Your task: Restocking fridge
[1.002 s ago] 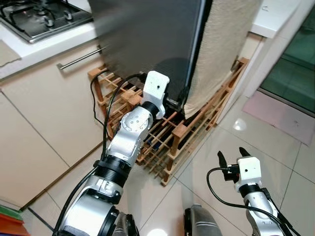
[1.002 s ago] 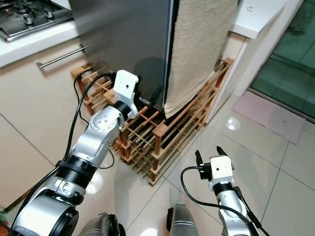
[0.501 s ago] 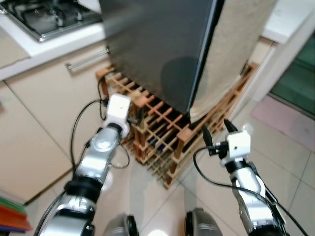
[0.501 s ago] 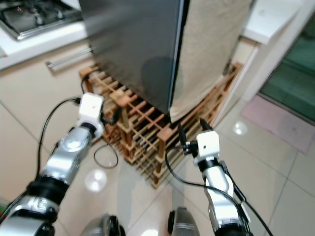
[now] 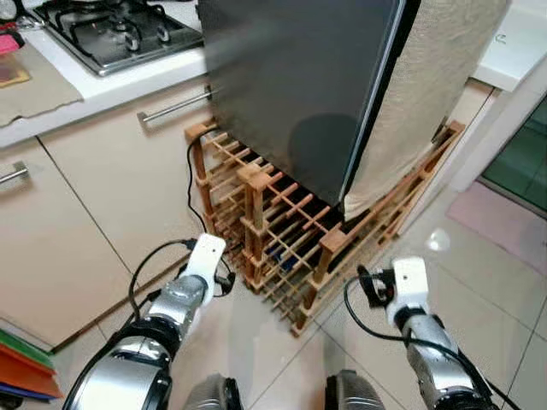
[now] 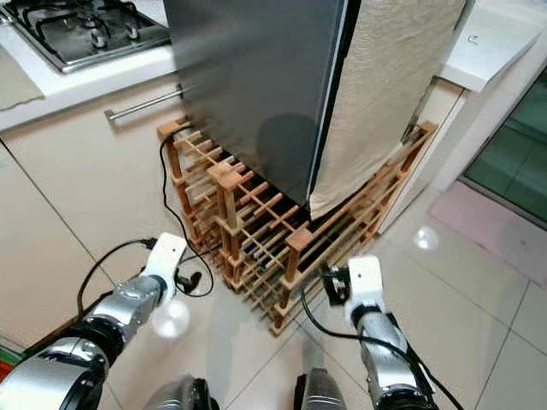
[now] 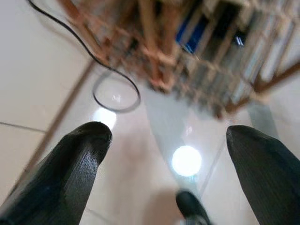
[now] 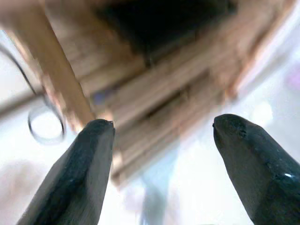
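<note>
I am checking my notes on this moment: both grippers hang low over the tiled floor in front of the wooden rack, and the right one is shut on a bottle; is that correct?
Not quite. The right gripper is open and holds nothing; the right wrist view shows its fingers spread apart. The rest stands: both it and the left gripper hang low over the tiled floor before the wooden rack.

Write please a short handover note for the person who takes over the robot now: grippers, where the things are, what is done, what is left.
Left gripper: open, holding nothing, low over the floor tiles by the wooden rack.
Right gripper: open, holding nothing, pointing at the rack.
Fridge: stands on the rack, its door is shut, a beige cloth hangs down its side.
Done: nothing visibly stocked.
Left: open the fridge, fetch items, load them.
</note>
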Robot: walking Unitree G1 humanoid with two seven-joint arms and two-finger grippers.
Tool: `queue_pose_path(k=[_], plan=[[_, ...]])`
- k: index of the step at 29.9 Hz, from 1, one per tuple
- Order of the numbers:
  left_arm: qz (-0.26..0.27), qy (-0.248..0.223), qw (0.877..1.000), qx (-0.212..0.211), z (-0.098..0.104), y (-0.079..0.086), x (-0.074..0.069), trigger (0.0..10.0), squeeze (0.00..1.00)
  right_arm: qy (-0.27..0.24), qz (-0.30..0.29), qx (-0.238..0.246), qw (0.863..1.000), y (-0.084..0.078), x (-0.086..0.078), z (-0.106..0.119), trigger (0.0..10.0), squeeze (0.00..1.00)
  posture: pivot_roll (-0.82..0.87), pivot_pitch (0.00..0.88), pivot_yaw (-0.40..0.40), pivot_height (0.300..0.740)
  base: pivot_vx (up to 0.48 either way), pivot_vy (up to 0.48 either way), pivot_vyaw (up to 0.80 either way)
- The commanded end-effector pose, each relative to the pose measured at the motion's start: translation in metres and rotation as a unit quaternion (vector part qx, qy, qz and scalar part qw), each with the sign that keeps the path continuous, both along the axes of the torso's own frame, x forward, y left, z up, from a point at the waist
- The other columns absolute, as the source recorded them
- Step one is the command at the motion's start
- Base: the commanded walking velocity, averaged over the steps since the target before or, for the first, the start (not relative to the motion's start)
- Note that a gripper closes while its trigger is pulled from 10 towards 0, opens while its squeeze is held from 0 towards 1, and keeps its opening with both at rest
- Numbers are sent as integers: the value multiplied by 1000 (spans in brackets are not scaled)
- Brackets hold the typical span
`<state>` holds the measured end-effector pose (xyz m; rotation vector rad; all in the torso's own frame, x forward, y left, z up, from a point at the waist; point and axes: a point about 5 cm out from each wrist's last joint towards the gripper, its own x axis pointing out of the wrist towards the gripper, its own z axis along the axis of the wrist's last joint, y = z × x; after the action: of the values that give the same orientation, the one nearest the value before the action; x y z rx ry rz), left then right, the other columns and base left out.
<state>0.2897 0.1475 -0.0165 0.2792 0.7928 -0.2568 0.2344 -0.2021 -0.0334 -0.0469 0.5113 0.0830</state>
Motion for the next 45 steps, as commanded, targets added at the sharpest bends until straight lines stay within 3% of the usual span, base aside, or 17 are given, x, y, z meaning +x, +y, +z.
queue_pose_path(k=[1,5,10,24,27,31,37,39,40,41,43,45], plan=[[-8,52,998,28,-19,-2,-21,10000,0,77,-29,18,996,-5,-12,-17,10000,118,-131,3,22,693,0,0,0],[6,125,992,35,-42,-3,-52,10000,0,182,-41,22,982,2,-27,-34,10000,114,-154,0,38,693,0,0,0],[15,162,986,30,-52,-4,-69,10000,0,230,-20,-4,973,16,-34,-43,10000,110,-150,5,33,693,0,0,0],[-13,171,985,25,-54,-10,-73,10000,0,234,19,-1,972,49,-22,-39,10000,106,-134,18,27,693,0,0,0],[-24,164,986,32,-53,-11,-71,10000,0,232,10,-5,973,34,-17,-36,10000,110,-135,16,35,693,0,0,0],[-33,155,987,32,-52,-14,-68,10000,0,233,6,-16,972,28,-17,-35,10000,110,-137,12,41,693,0,0,0],[-77,84,993,31,-39,-26,-49,10000,0,200,11,-21,979,28,-4,-27,10000,110,-131,16,39,693,0,0,0],[-69,39,997,-13,-24,-34,-30,10000,0,156,30,-18,987,31,13,-15,10000,110,-133,17,38,693,0,0,0],[-69,39,997,-13,-24,-34,-30,10000,0,156,30,-18,987,31,13,-15,10000,110,-133,17,38,693,0,0,0],[-56,-9,997,-56,-5,-38,-9,10000,0,113,60,-31,991,33,28,-2,10000,110,-135,17,38,693,0,0,0],[-43,-60,994,-81,14,-36,10,10000,0,78,86,-42,992,33,36,8,10000,106,-139,15,36,693,0,0,0],[-37,-78,993,-83,19,-34,15,10000,0,66,87,-41,993,32,39,11,10000,106,-139,15,36,693,0,0,0]])
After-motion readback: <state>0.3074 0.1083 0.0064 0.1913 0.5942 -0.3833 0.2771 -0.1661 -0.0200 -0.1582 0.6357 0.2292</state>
